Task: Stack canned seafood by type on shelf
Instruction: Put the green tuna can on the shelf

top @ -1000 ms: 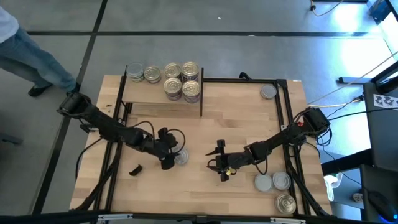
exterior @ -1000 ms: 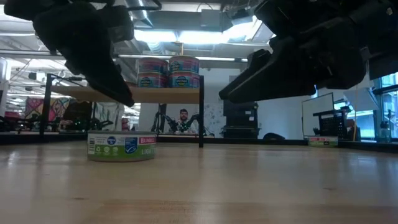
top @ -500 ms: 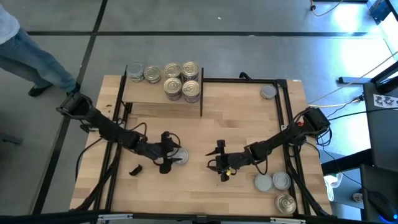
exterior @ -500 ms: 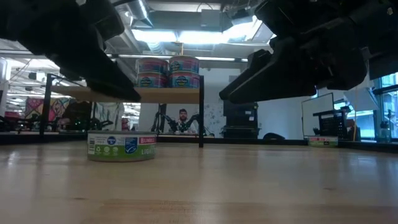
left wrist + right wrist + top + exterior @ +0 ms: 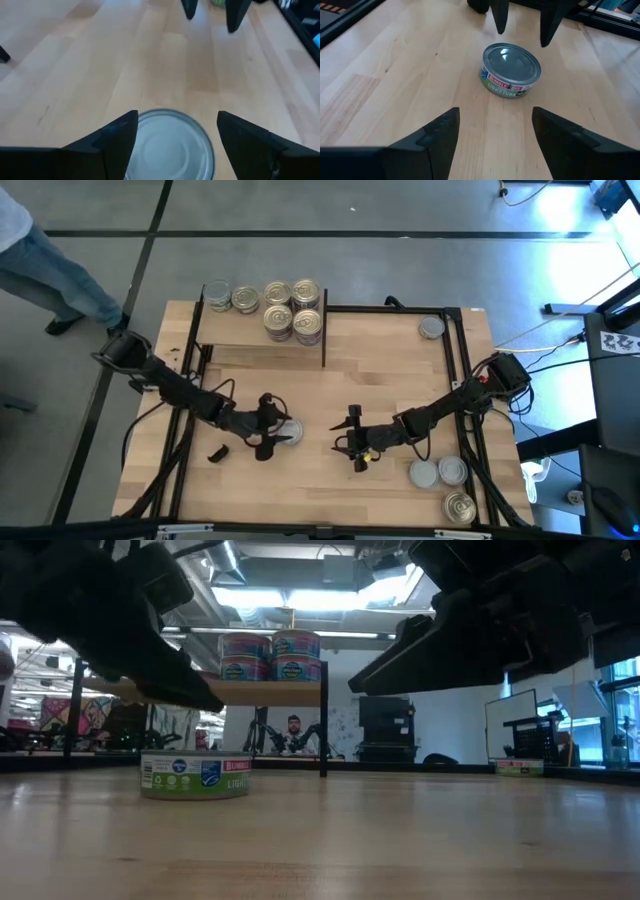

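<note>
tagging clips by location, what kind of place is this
Likely a robotics lab or workshop: a black-framed wooden table on a bare grey floor, cables trailing beside it, and monitors and a whiteboard behind.

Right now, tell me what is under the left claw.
A silver-topped tin sits on the table, directly below the left claw, between its open fingers. The claw hides the tin's sides in that wrist view; the low view shows a green-labelled tin.
</note>
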Available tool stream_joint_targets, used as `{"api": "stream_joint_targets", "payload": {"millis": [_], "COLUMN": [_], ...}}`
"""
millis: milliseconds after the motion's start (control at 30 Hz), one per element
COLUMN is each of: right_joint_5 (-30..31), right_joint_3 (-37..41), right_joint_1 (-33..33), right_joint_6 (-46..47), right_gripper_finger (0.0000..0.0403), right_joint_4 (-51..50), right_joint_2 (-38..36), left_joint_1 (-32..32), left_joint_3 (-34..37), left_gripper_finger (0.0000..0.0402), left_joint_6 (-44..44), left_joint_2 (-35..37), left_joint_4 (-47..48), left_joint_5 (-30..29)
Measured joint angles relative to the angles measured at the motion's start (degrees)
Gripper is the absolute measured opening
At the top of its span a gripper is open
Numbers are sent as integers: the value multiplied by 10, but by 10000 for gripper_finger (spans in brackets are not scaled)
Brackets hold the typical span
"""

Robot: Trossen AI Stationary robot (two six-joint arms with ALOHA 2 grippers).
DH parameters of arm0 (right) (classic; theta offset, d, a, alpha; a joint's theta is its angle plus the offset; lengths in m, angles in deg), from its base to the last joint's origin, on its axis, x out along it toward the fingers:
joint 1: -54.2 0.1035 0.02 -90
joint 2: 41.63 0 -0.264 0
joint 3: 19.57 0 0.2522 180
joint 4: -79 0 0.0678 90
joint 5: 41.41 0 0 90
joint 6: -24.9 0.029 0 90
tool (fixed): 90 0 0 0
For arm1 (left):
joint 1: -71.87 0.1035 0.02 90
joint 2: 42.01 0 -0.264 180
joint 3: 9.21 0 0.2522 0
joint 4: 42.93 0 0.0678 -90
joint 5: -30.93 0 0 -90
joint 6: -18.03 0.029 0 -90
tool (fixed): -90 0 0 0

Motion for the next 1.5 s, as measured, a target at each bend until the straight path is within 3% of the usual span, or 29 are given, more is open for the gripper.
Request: {"api": "stream_joint_targets", "payload": {"millis": [233, 467, 667, 867, 1200, 1500], "right_joint_5": [0, -17, -7, 6, 7, 66], "right_joint_3": [0, 0, -17, -105, -314, -355], "right_joint_1": [0, 0, 0, -17, -76, -71], "right_joint_6": [-1, -6, -82, -201, -282, -373], "right_gripper_finger": [248, 248, 248, 248, 248, 248], "right_joint_4": [-2, 1, 14, -5, -223, -242], "right_joint_2": [0, 0, 13, 85, 213, 260], "left_joint_1": [-3, -3, -4, -2, -2, -2], "left_joint_3": [0, 19, 64, 110, 136, 138], "left_gripper_finger": [231, 216, 210, 209, 210, 210], "left_joint_6": [-4, -10, -24, -26, -35, -31], "left_joint_2": [-25, -25, -24, -24, -24, -24], "left_joint_4": [1, 40, -32, -109, -145, -152], "left_joint_5": [7, 9, -2, -15, -26, -29]}}
